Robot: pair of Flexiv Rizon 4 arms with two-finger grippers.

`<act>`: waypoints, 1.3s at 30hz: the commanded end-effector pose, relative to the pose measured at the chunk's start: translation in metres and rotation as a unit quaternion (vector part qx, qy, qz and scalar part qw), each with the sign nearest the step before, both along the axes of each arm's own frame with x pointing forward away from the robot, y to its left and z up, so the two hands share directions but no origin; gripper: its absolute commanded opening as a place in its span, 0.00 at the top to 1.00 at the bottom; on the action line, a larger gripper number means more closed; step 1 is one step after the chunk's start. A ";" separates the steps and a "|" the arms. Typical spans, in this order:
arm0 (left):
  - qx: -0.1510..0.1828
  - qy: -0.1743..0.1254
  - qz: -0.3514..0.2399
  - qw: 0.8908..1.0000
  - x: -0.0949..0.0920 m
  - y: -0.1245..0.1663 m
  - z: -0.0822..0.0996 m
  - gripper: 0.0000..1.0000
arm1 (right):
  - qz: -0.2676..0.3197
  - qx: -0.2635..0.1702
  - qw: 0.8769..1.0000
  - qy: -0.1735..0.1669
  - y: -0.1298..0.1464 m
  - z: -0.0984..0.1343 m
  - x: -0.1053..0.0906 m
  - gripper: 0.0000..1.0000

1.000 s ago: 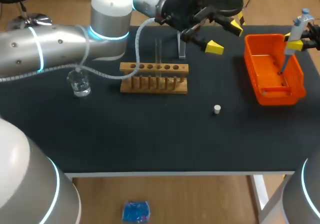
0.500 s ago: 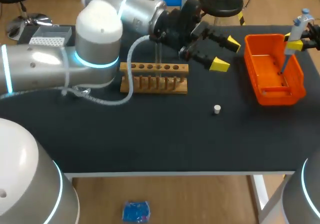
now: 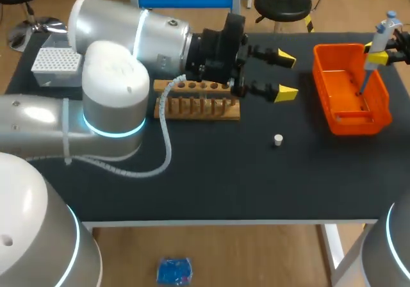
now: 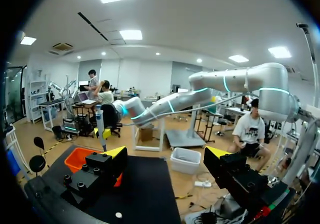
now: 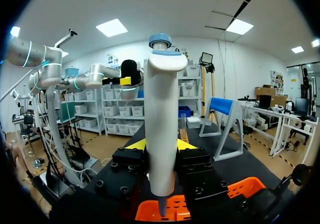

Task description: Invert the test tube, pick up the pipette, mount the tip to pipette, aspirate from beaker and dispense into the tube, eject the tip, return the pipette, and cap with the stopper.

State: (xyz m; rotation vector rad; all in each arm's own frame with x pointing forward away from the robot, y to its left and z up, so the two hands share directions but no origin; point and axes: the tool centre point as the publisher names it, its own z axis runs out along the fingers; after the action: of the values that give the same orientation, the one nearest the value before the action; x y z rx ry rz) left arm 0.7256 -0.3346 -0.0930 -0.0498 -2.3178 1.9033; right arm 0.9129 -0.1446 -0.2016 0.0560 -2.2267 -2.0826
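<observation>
Over the last second the left arm (image 3: 128, 37) has swung round. Its left gripper (image 3: 284, 75), which was up behind the rack (image 3: 205, 107), now sits just off the rack's right end and points across at the orange bin (image 3: 352, 125). The swing has uncovered the tip box (image 3: 54, 61) at the far left. The arm's bulk now hides the beaker and the tube in the rack, so I can't see either. The right side has not shifted at all.

The next move, as I judge it, turns on the rack. The stopper lies loose on the mat between rack and bin, just on the near side of the left gripper and lower than it. It looks to be a small white plug standing on end. The left arm is much the nearer of the two. In the left wrist view the stopper (image 4: 118, 215) shows as a dot on the mat beneath the fingers, so the gripper would have to tip down to reach it.

That left gripper (image 4: 165, 151) is spread wide with nothing in it.

The right gripper (image 3: 378, 57) is closed on the pipette (image 3: 379, 40), which it holds nearly upright with its nose down over the bin. The right wrist view shows both fingers pressed to the pipette (image 5: 161, 134) barrel. Whether a tip remains on it I can't tell.
</observation>
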 end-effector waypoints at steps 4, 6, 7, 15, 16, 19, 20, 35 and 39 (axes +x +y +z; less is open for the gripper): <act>-0.004 -0.031 0.044 0.999 0.017 0.035 -0.017 0.00 | 0.001 -0.001 1.000 0.000 0.000 0.001 0.001 1.00; -0.008 -0.037 0.059 0.998 0.020 0.047 -0.020 0.00 | 0.001 -0.001 1.000 0.000 0.000 0.001 0.001 1.00; -0.008 -0.041 0.067 0.997 0.020 0.053 -0.021 0.00 | 0.001 -0.001 1.000 0.000 0.000 0.001 0.001 1.00; -0.020 -0.044 0.137 0.989 0.023 0.092 -0.036 0.00 | 0.001 -0.001 1.000 0.000 0.000 0.001 0.001 1.00; -0.020 -0.045 0.143 0.989 0.024 0.095 -0.037 0.00 | 0.001 -0.001 1.000 0.000 0.000 0.001 0.001 1.00; -0.021 -0.044 0.158 0.986 0.027 0.104 -0.044 0.00 | 0.001 -0.001 1.000 0.000 0.000 0.001 0.001 1.00; -0.027 -0.048 0.160 0.986 0.028 0.107 -0.045 0.00 | 0.001 -0.001 1.000 0.000 0.000 0.001 0.001 1.00; -0.026 -0.053 0.156 0.986 0.054 0.126 -0.063 0.00 | 0.001 -0.001 1.000 0.000 0.000 0.001 0.001 1.00; -0.027 -0.053 0.173 0.983 0.057 0.130 -0.066 0.00 | 0.001 -0.001 1.000 0.000 0.000 0.001 0.001 1.00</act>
State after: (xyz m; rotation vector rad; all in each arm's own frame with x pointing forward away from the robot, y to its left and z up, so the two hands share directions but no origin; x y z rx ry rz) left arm 0.7856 -0.2066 -0.1575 0.2592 -2.4824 2.1527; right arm 0.9129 -0.1446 -0.2016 0.0559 -2.2267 -2.0826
